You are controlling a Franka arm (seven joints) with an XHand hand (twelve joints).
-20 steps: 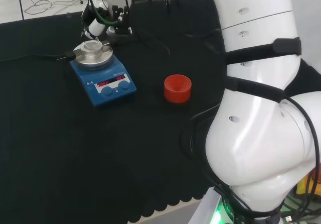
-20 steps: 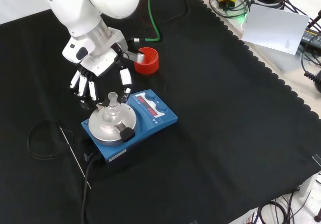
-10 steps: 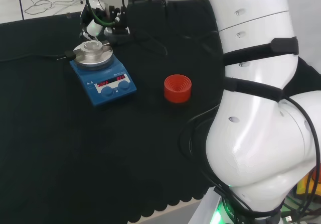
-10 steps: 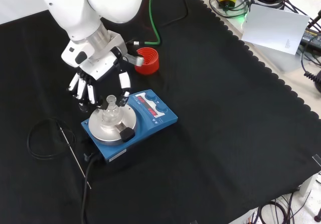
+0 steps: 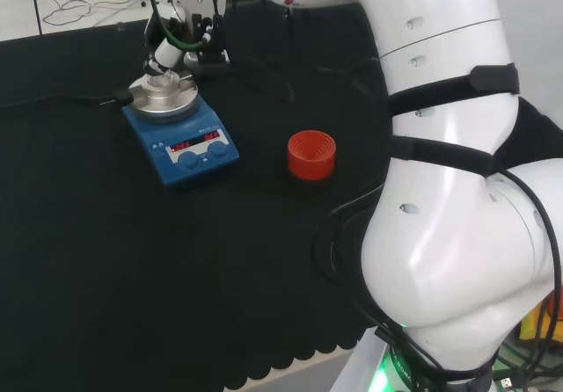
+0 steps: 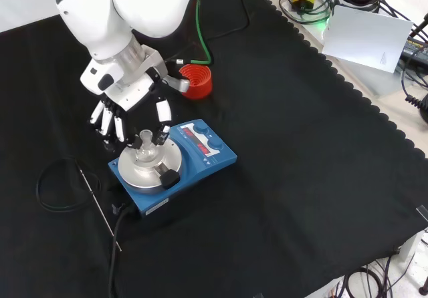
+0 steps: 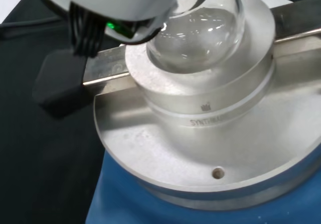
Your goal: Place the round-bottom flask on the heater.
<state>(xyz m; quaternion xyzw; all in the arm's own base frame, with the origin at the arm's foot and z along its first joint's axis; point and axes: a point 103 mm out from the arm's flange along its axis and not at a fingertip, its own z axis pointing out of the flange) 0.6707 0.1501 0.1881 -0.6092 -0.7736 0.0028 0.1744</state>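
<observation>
The clear round-bottom flask [image 6: 146, 149] sits upright in the metal block on the blue heater [image 6: 200, 161], neck pointing up. In the wrist view its glass bulb [image 7: 198, 30] rests in the block's hollow above the round plate [image 7: 210, 148]. The hand [image 6: 127, 104] hangs just above and behind the flask with its fingers [image 6: 162, 111] straight and spread, off the glass. In the head view the hand [image 5: 171, 49] hovers over the flask [image 5: 164, 83] on the heater [image 5: 180, 133].
A red ribbed ring stand [image 6: 194, 80] stands behind the heater, right of it in the head view [image 5: 311, 155]. A thin metal probe [image 6: 99, 208] and a coiled black cable [image 6: 60, 184] lie left of the heater. A white sheet [image 6: 368, 37] lies at the cloth's far right edge.
The hand has barely moved by the flask, which stays seated on the heater.
</observation>
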